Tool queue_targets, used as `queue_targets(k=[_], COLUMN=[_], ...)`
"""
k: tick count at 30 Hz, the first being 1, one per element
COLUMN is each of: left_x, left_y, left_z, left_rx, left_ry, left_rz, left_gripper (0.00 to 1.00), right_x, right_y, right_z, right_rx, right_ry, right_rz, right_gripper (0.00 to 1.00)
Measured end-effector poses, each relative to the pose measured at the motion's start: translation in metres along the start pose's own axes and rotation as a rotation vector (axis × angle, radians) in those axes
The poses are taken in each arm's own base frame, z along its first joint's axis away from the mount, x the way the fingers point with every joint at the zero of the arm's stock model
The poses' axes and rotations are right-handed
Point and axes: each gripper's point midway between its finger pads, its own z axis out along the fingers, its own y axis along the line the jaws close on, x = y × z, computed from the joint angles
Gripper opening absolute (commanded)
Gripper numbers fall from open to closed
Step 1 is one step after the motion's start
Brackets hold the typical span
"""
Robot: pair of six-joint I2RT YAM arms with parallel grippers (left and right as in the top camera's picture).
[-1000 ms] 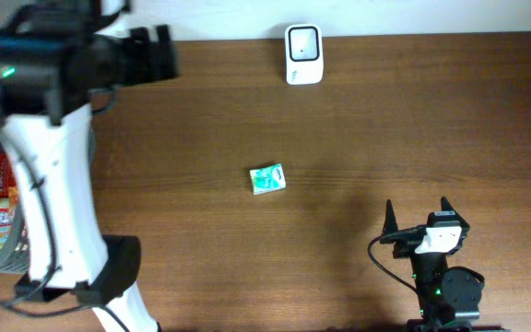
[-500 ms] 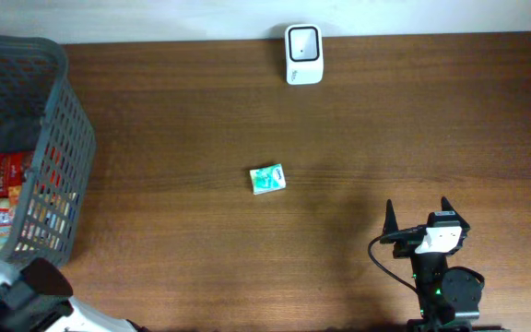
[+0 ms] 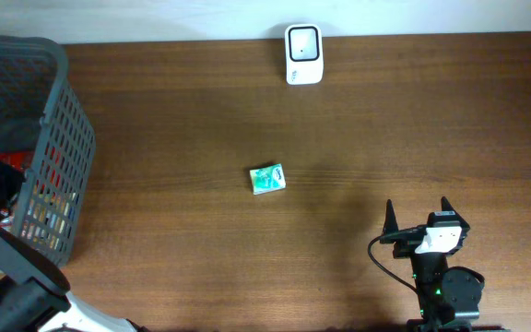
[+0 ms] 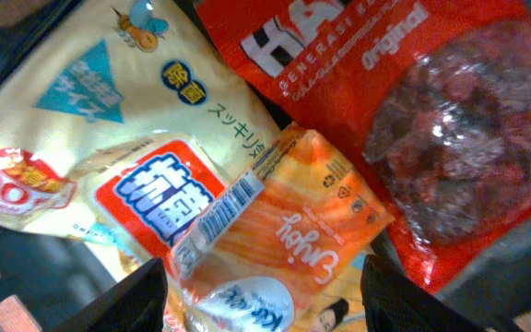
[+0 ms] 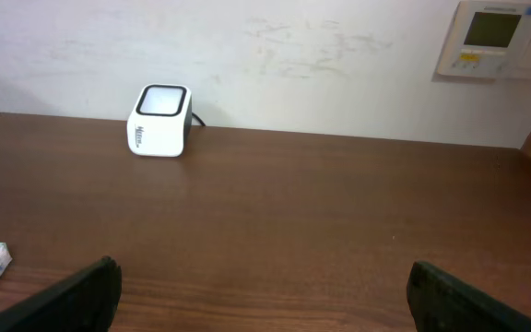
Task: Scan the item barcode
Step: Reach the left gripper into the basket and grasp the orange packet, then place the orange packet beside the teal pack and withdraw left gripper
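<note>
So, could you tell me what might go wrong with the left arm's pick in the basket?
The left pincer straddles the orange pouch, which lies over the yellow bag and beside the red bag; it could snag a neighbour too. The soft pouch may slip or crumple its barcode. The lift must clear the basket wall towards the scanner.

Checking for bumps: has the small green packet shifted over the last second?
No. The green packet sits in the same spot, just below-left of the white scanner.

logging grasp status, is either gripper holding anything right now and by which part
Right gripper: nothing, jaws open. Left gripper straddles the orange pouch across its width; whether it actually grips it cannot be told.
</note>
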Motion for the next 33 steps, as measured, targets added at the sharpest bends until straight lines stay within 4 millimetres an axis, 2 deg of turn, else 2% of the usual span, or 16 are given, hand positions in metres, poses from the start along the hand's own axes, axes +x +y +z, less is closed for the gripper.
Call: queue_targets(k=[4,6,7,9,10,11,15,18,21,23,24,26,28,29,31,33], left_x=[0.009,0.012,0.012,0.012,0.013,0.014,0.018,0.021,-0.015,-0.037,-0.049,-0.051,-0.037,-0.016,0.018,0.057], left_y=[0.001,0.002,0.002,0.002,0.002,0.003,0.001,-0.009,-0.020,-0.025,-0.030,-0.038,-0.053,-0.072,-0.102,-0.134], left_z=[0.017,0.019,0.020,0.020,0.020,0.020,0.019,0.001,-0.050,-0.091,-0.136,-0.187,-0.239,-0.281,-0.324,-0.355], left_rx=[-0.002,-0.004,-0.004,-0.004,-0.006,-0.009,0.006,0.064,0.118,0.156,0.213,0.306,0.430,0.537,0.658,0.767], left_ry=[0.007,0.012,0.013,0.014,0.015,0.021,0.042,0.087,0.001,-0.091,-0.184,-0.289,-0.373,-0.429,-0.474,-0.480], left_rz=[0.022,0.027,0.027,0.036,0.037,0.039,0.045,0.044,0.040,0.038,0.039,0.051,0.089,0.151,0.258,0.385], left_gripper=[0.66,0.62,0.54,0.24,0.14,0.00,0.00,0.00,0.00,0.00,0.00,0.00,0.00,0.00,0.00,0.00], right_x=[0.000,0.000,0.000,0.000,0.000,0.000,0.000,0.000,0.000,0.000,0.000,0.000,0.000,0.000,0.000,0.000], right_y=[0.000,0.000,0.000,0.000,0.000,0.000,0.000,0.000,0.000,0.000,0.000,0.000,0.000,0.000,0.000,0.000], right_z=[0.000,0.000,0.000,0.000,0.000,0.000,0.000,0.000,0.000,0.000,0.000,0.000,0.000,0.000,0.000,0.000], right_rx=[0.000,0.000,0.000,0.000,0.000,0.000,0.000,0.000,0.000,0.000,0.000,0.000,0.000,0.000,0.000,0.000], right_ry=[0.000,0.000,0.000,-0.001,-0.001,0.000,-0.001,-0.001,0.001,0.000,0.000,0.000,0.000,0.000,0.000,0.000], right_rz=[0.000,0.000,0.000,0.000,0.000,0.000,0.000,0.000,0.000,0.000,-0.001,0.000,0.000,0.000,0.000,0.000], right_gripper=[0.99,0.99,0.99,0.98,0.99,0.98,0.99,0.99,0.99,0.99,0.99,0.99,0.99,0.98,0.99,0.98])
